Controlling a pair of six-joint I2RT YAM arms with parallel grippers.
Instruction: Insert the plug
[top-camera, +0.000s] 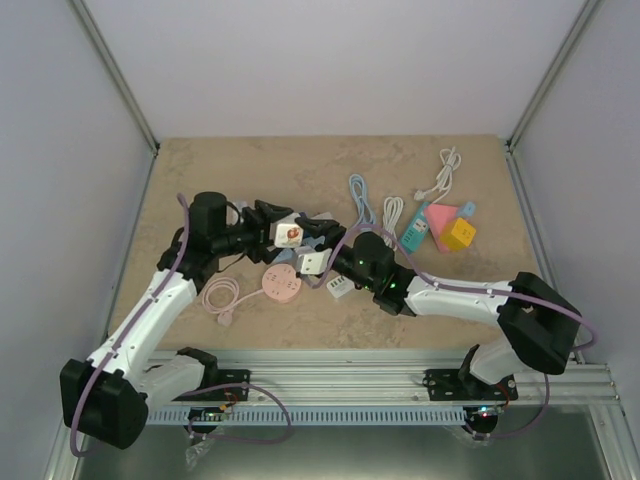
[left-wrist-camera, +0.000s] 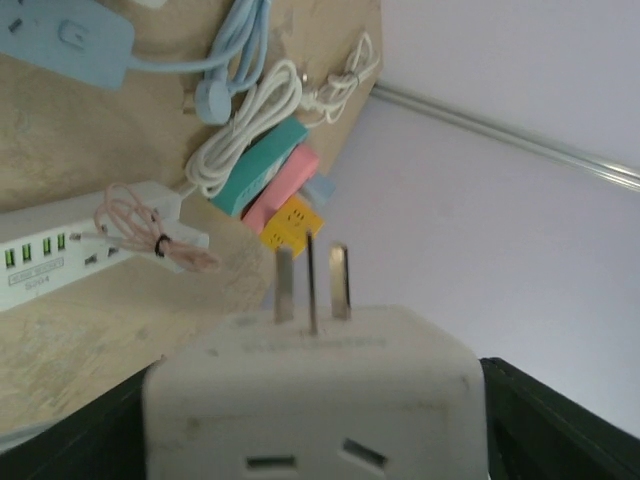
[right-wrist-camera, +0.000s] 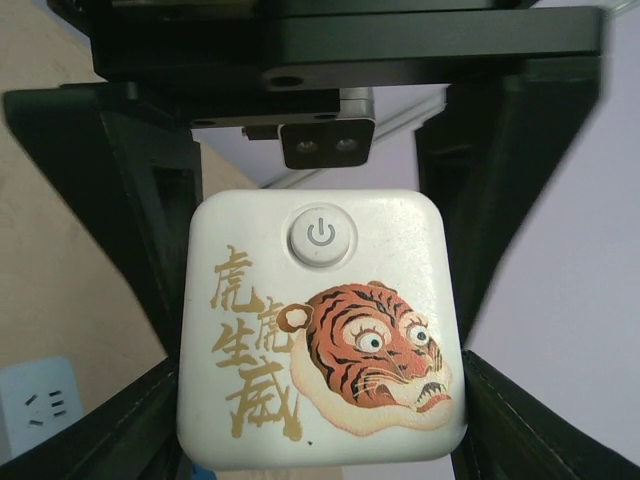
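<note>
A white cube adapter with a tiger picture and a power button (top-camera: 290, 233) is held above the table's middle. In the left wrist view its three metal prongs (left-wrist-camera: 312, 282) point away from my left gripper (left-wrist-camera: 315, 425), which is opening around the cube's sides. In the right wrist view the tiger face (right-wrist-camera: 320, 330) is on the cube's lower right. My right gripper (right-wrist-camera: 320, 440) has its fingers against the cube's lower sides, and the left gripper's fingers come down from above. In the top view the left gripper (top-camera: 275, 228) and right gripper (top-camera: 312, 238) meet at the cube.
A white power strip with green ports (left-wrist-camera: 60, 255) (top-camera: 340, 287) and a pink round socket (top-camera: 282, 285) lie below the grippers. A teal strip (top-camera: 415, 232), pink block (top-camera: 440, 218), yellow cube (top-camera: 460, 234) and coiled cables (top-camera: 362, 200) lie to the right.
</note>
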